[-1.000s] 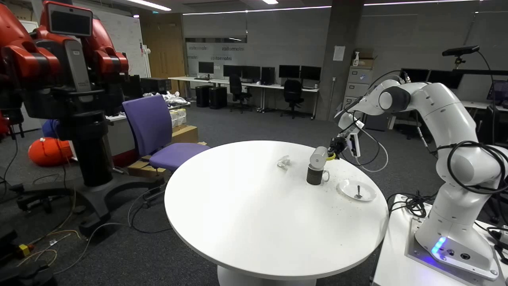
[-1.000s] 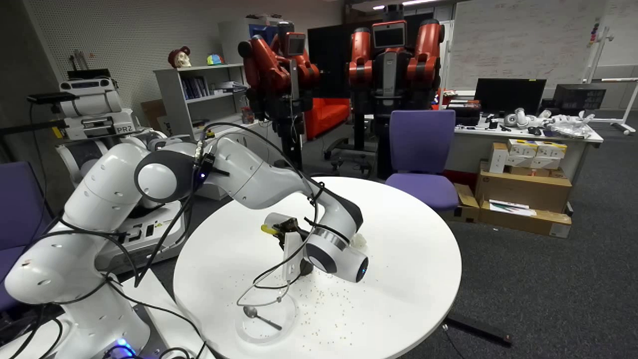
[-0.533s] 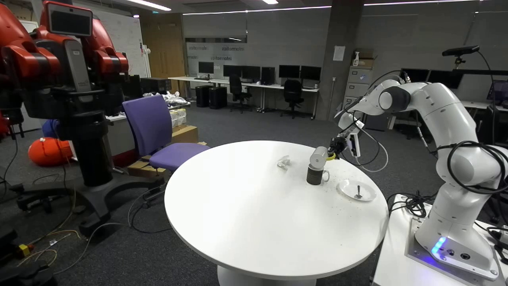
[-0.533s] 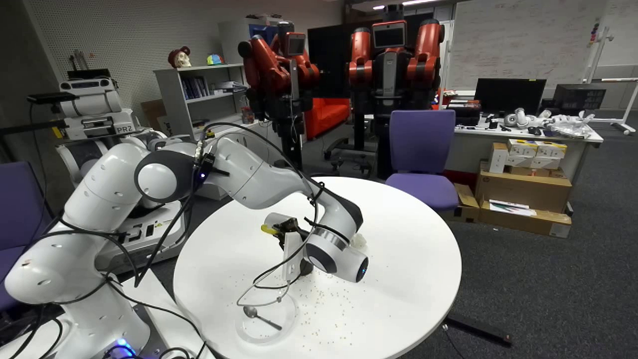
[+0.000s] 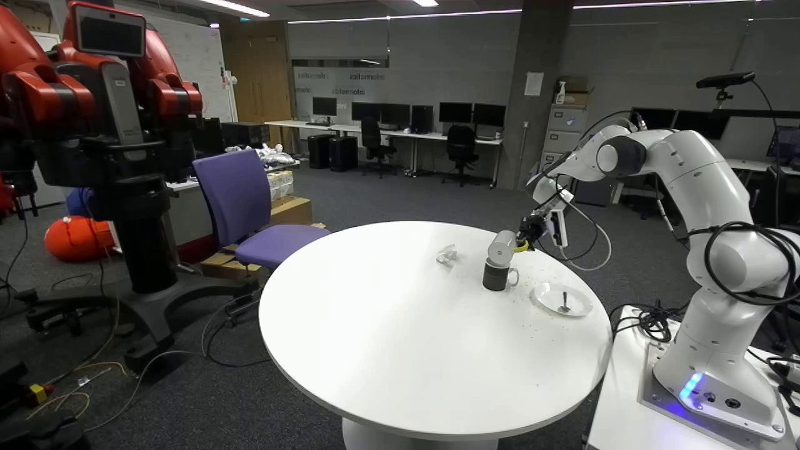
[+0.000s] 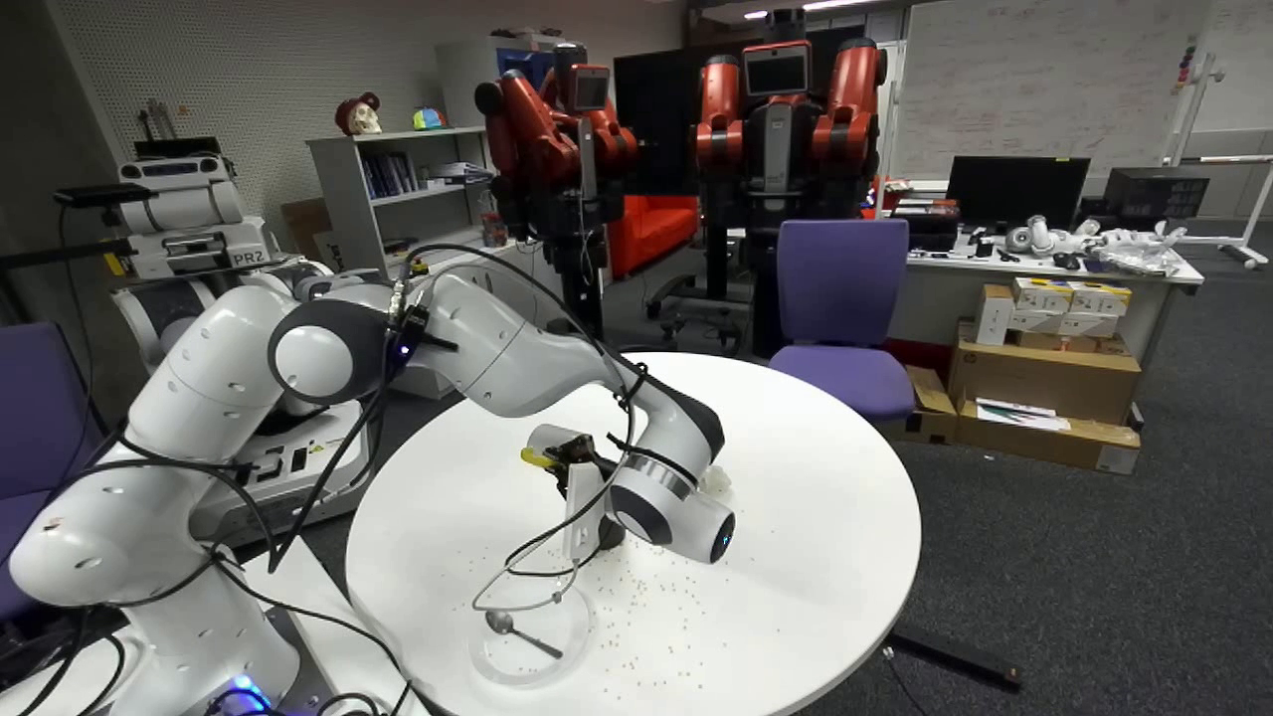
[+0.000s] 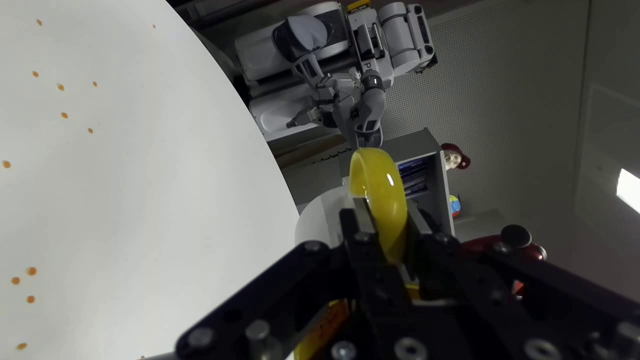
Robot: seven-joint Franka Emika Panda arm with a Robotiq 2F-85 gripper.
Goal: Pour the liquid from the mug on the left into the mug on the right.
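My gripper (image 7: 389, 220) is clamped on the yellow handle (image 7: 382, 182) of the pale mug (image 5: 502, 245), with one finger on either side of it, as the wrist view shows. I hold that mug tipped over the dark mug (image 5: 495, 279), above the far right part of the table (image 5: 387, 350) in an exterior view. There the pale mug's lower end covers the dark mug's far rim, and I cannot tell whether the two touch. The dark mug stands upright on the table, its own light handle pointing right. The insides of both mugs are hidden from me. To the right of the dark mug and a little nearer lies a plate (image 5: 581, 304), and a spoon (image 5: 564, 304) rests on it. Left of the mugs and farther back sits a crumpled whitish scrap (image 5: 446, 255), too small to make out. A purple chair (image 5: 234, 190) stands left of the table. Small orange bits (image 7: 32, 271) are strewn across the tabletop. In an exterior view my arm (image 6: 507, 348) reaches in from the left, my wrist (image 6: 661, 512) and gripper hide most of the dark mug, and bits lie to the right of the plate.
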